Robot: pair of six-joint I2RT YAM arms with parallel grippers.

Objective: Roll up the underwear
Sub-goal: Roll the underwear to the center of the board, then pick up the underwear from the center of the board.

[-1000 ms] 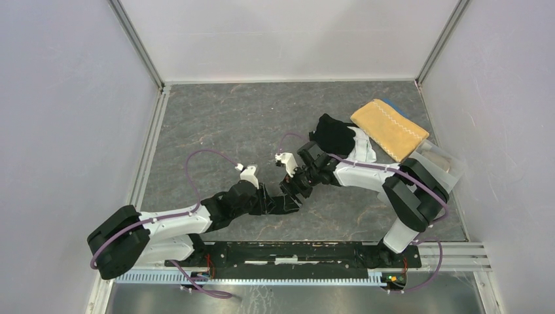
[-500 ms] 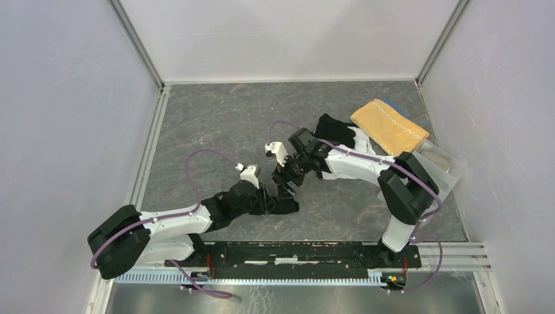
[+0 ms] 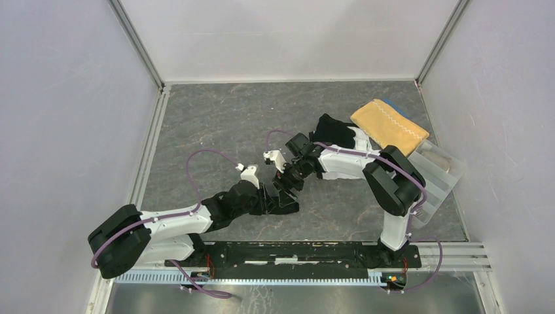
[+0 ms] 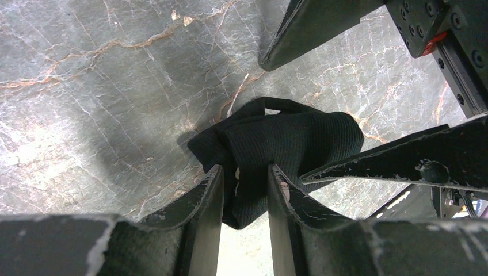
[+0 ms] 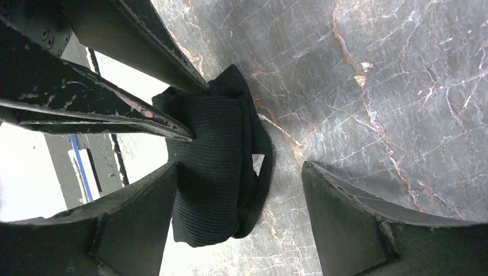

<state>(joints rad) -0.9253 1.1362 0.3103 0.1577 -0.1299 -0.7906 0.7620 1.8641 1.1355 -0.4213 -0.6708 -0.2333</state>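
A black ribbed underwear [image 4: 299, 135], partly rolled into a small bundle, lies on the grey marble-look table [image 3: 216, 124]. My left gripper [image 4: 244, 181] is shut on the near end of it, with cloth bunched between its two fingers. My right gripper [image 5: 239, 169] stands open and straddles the same bundle [image 5: 210, 167], which lies close to its left finger; bare table shows toward the right finger. In the top view both grippers meet near the table's middle front, the left gripper [image 3: 278, 199] just below the right gripper [image 3: 288, 180].
At the back right, more underwear in black [image 3: 332, 134] and white [image 3: 364, 149] lies in a pile beside a mustard-yellow towel [image 3: 389, 125]. A clear plastic tray [image 3: 440, 171] sits by the right wall. White walls enclose the table.
The right arm has shifted a little to the left, keeping its open gripper over the black bundle. The left gripper has kept its place and its hold on the cloth.
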